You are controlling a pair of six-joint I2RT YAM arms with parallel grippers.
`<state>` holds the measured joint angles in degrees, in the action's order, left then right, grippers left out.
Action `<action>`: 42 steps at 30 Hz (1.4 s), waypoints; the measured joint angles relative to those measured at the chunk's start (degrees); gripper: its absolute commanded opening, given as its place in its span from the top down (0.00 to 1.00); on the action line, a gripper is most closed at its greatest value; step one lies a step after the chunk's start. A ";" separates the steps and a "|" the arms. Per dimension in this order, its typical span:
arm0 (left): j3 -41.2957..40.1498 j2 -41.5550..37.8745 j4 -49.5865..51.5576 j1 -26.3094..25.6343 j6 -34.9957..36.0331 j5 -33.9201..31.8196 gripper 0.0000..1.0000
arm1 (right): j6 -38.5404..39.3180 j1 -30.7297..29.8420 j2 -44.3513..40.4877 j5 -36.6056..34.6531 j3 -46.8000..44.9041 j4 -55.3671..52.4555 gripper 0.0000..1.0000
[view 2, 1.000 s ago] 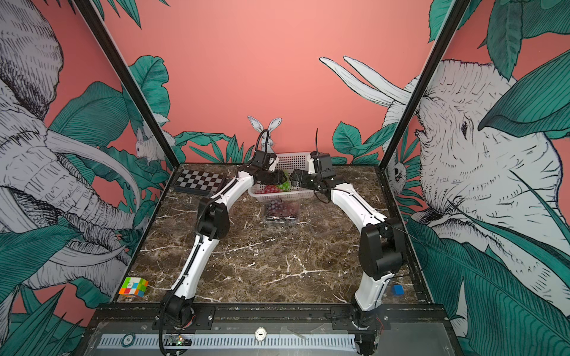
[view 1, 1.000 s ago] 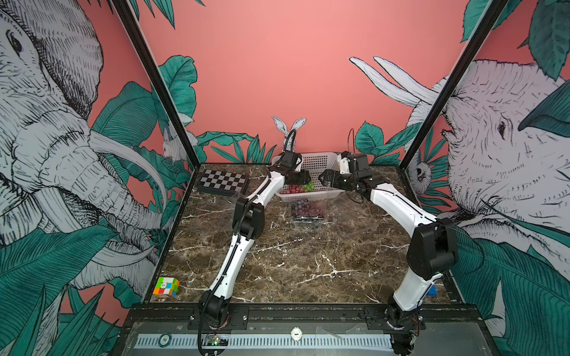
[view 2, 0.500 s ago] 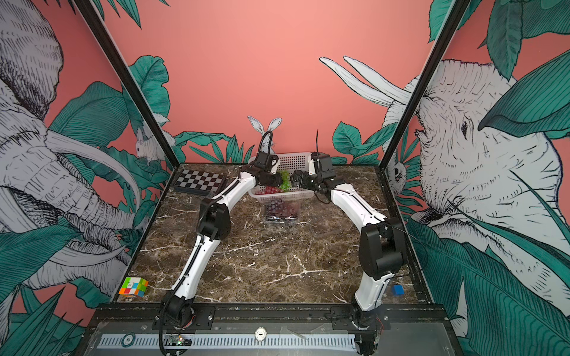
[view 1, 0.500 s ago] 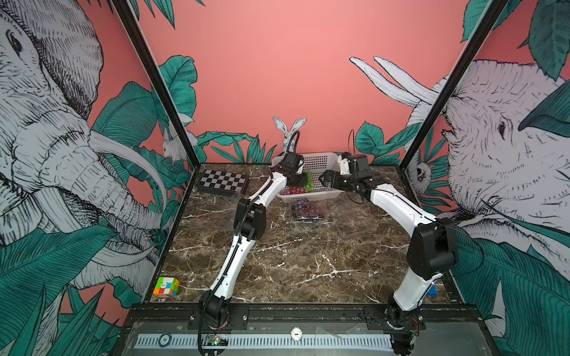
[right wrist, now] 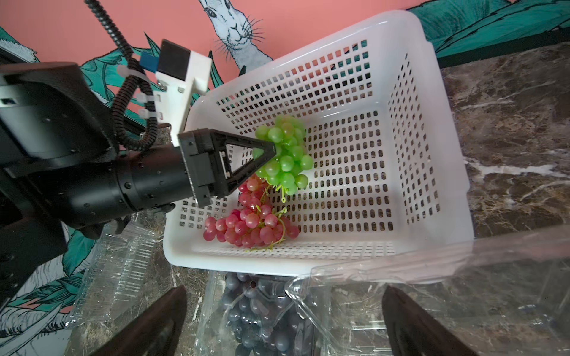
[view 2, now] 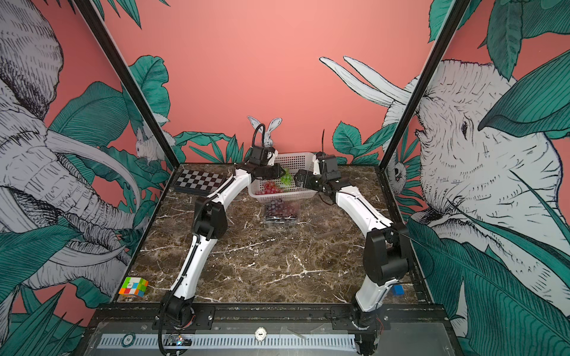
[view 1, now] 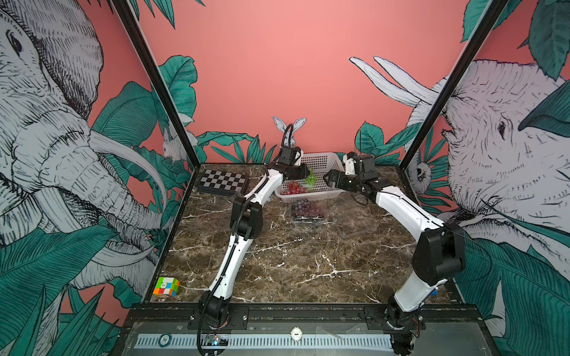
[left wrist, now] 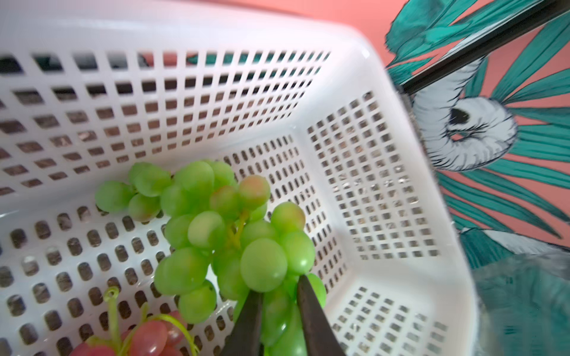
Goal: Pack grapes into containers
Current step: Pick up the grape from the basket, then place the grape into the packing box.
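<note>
Gripper [left wrist: 279,285] on the left arm: clenched on the green grapes [left wrist: 216,228], with both dark fingers [left wrist: 311,308] pinching berries at one end of the bunch. The right wrist view shows the same gripper [right wrist: 271,151] reaching over the basket rim into the bunch. It cannot be determined whether the bunch is clear of the basket floor.

The green grapes [view 1: 311,178] sit inside the white perforated basket [view 1: 324,160], at 2 o'clock of the red grapes [view 1: 294,188] and just beside them. The red grapes rest on the basket floor. The basket stands at 12 o'clock on the table [view 1: 293,262], near the back wall.

Gripper [right wrist: 283,289] on the right arm: released, jaws spread wide. It hovers at 3 o'clock of the basket in both top views.

At 6 o'clock of the basket, a clear container [view 1: 308,217] holds the dark grapes [view 1: 303,208]. A second container [view 1: 354,222], empty, lies at 4 o'clock of the basket. A third empty container [right wrist: 117,277] lies below the left arm.

Other items: a checkerboard [view 1: 223,182] at 10 o'clock, a colour cube [view 1: 166,286] at 7 o'clock, and a blue block [view 2: 398,289] at 5 o'clock.
</note>
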<state>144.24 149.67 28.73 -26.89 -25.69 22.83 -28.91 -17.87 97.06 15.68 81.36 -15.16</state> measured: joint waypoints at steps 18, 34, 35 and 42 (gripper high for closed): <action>-3.30 -13.14 0.37 -0.04 -1.29 1.36 0.80 | -2.67 4.48 -6.62 -0.81 -5.11 -1.01 0.02; -18.27 -31.74 0.24 -9.38 0.70 0.28 0.78 | -4.00 6.01 -20.81 -8.13 -19.82 -4.70 0.02; -19.74 -32.94 -0.02 -10.10 0.83 0.20 0.78 | -4.00 6.16 -21.77 -8.79 -20.83 -5.05 0.02; -30.91 -41.40 -2.62 -15.61 1.31 -1.25 0.77 | -4.13 7.34 -29.44 -13.79 -28.06 -7.10 0.02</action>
<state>113.34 108.27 26.11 -42.50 -24.38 21.58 -33.04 -10.52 67.61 1.89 53.30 -22.26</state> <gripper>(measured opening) 0.224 0.983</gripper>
